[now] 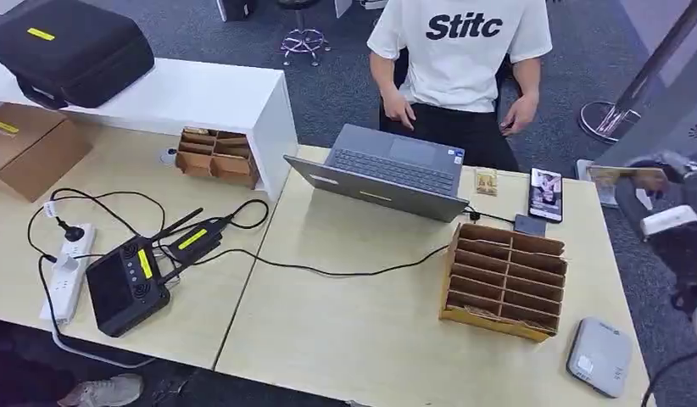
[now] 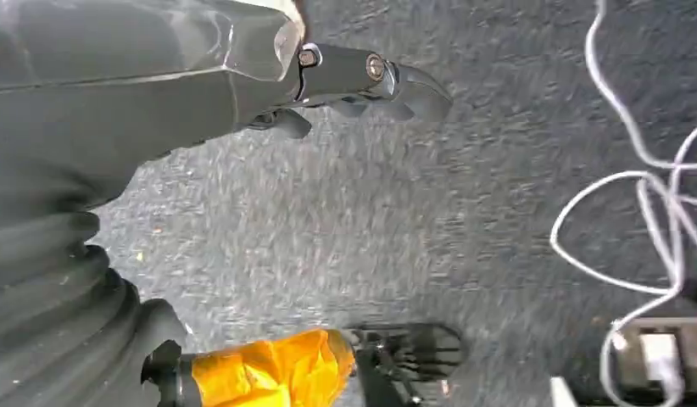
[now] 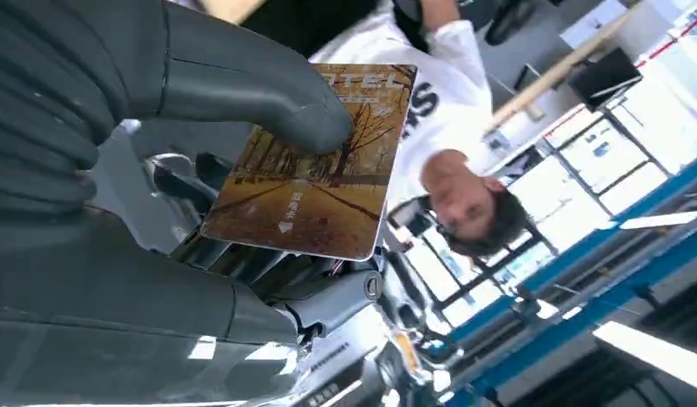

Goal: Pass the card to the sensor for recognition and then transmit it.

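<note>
Brown card (image 3: 315,182), pinched by right robot hand (image 3: 243,170)

Bare tabletop (image 1: 354,331) lies open along the near edge, between the cable (image 1: 328,270) and the grey sensor (image 1: 599,356) at the near right. The slotted card rack (image 1: 504,280) stands right of centre; the open laptop (image 1: 383,174) and phone (image 1: 545,194) crowd the far side.

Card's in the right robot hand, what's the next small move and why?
Probably bring the right robot hand down toward the grey sensor pad at the table's near right corner. The card is pinched under the thumb and raised at the table's right edge, well away from the pad.
</note>
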`<action>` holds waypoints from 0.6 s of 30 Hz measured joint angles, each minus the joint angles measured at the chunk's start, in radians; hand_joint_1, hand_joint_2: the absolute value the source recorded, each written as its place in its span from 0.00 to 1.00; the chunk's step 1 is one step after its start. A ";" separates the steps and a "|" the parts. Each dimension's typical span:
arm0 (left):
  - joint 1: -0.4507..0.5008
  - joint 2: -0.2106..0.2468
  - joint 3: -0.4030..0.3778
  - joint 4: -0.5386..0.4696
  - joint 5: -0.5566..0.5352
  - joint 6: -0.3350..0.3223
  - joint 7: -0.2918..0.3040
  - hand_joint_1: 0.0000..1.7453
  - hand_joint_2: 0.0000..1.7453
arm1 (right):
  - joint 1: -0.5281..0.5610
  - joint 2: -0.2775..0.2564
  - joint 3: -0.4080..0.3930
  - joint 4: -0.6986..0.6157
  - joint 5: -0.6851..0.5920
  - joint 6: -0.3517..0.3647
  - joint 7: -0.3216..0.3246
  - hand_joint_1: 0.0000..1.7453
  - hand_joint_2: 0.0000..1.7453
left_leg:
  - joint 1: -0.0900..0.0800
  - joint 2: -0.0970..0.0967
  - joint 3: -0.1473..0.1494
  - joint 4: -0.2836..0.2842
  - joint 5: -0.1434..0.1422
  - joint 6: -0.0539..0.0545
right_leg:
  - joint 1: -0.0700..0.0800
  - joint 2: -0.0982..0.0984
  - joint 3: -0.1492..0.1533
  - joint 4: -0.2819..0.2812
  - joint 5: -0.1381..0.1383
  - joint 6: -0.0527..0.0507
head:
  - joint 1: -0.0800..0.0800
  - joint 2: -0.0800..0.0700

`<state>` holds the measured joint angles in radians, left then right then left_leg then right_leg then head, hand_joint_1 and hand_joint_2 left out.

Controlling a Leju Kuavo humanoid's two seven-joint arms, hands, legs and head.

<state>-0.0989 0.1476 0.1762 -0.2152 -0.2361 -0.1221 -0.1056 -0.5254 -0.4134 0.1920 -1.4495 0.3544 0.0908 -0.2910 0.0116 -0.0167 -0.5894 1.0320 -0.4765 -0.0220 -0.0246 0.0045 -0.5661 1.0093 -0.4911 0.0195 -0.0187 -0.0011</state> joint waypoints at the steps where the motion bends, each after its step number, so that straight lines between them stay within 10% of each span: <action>1: -0.005 0.000 0.000 -0.002 0.000 -0.002 0.011 0.00 1.00 | -0.037 0.014 0.027 0.012 0.015 -0.003 0.010 1.00 1.00 | 0.000 0.000 0.000 0.000 0.000 0.000 | 0.000 0.000 0.000 0.000 0.000 0.000 | -0.001 0.000; 18: -0.076 -0.021 0.000 -0.005 -0.044 -0.028 0.252 0.00 1.00 | -0.506 0.316 0.375 0.434 0.077 0.015 0.155 1.00 1.00 | 0.000 -0.001 -0.003 0.000 0.001 -0.001 | 0.000 0.000 -0.003 0.001 0.001 -0.001 | 0.000 0.000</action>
<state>-0.1749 0.1267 0.1762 -0.2197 -0.2804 -0.1503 0.1464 -1.0319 -0.0979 0.5675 -1.0159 0.4310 0.1060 -0.1359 0.0121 -0.0174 -0.5920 1.0320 -0.4755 -0.0228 -0.0243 0.0042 -0.5688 1.0104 -0.4905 0.0185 -0.0187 -0.0011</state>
